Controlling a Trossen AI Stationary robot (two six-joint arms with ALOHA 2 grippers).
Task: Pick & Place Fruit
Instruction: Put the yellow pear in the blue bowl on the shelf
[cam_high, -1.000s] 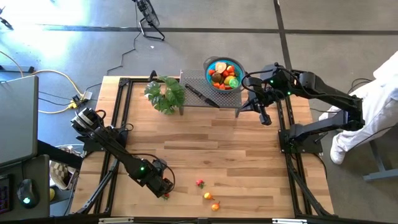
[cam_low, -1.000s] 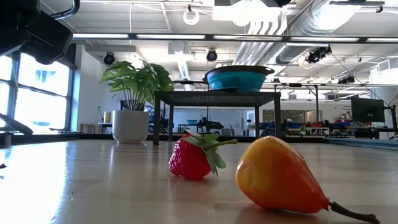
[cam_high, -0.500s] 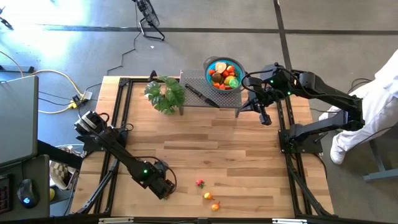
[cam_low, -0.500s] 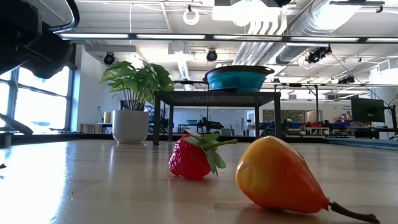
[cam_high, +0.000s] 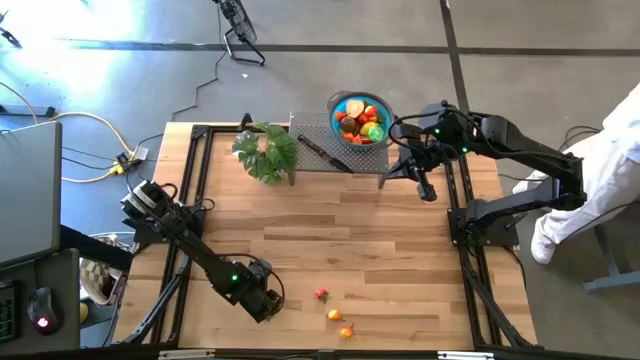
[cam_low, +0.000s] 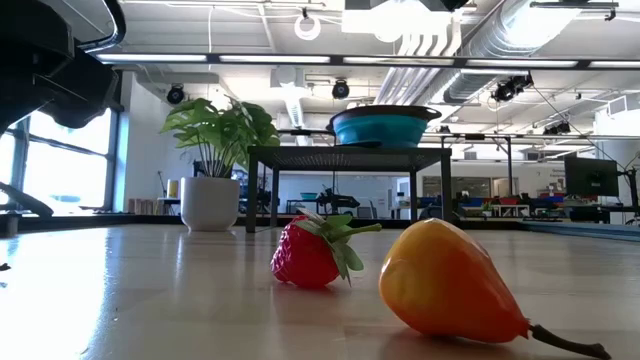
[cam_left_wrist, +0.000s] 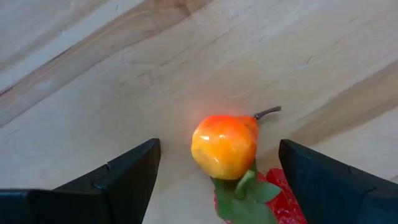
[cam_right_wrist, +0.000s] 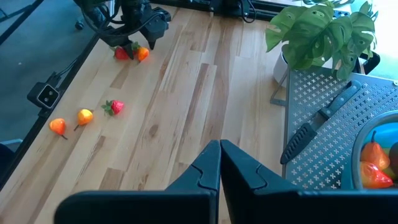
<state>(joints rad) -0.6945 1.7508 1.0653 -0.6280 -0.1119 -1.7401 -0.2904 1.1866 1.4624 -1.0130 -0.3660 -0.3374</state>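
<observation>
My left gripper (cam_high: 265, 303) hangs open, pointing down, over the table's near left part. In the left wrist view an orange-yellow pear-shaped fruit (cam_left_wrist: 225, 146) lies on the wood between its two fingers (cam_left_wrist: 127, 177), apart from both. A strawberry (cam_left_wrist: 273, 199) lies against that fruit. A second strawberry (cam_high: 321, 294) and two orange pieces (cam_high: 335, 315) (cam_high: 346, 331) lie on the table farther right. The blue bowl (cam_high: 361, 120), holding several fruits, stands on a black mesh rack (cam_high: 320, 150) at the far edge. My right gripper (cam_right_wrist: 219, 163) waits shut above the table near the rack.
A potted leafy plant (cam_high: 266, 152) stands left of the rack. A black-handled knife (cam_high: 322, 155) lies on the rack beside the bowl. A person in white (cam_high: 600, 170) stands beyond the table's right edge. Bare wood stretches between the near fruits and the rack.
My left gripper has sunk a little toward the orange-yellow fruit and the strawberry beneath it, staying open. The fruits have not moved.
</observation>
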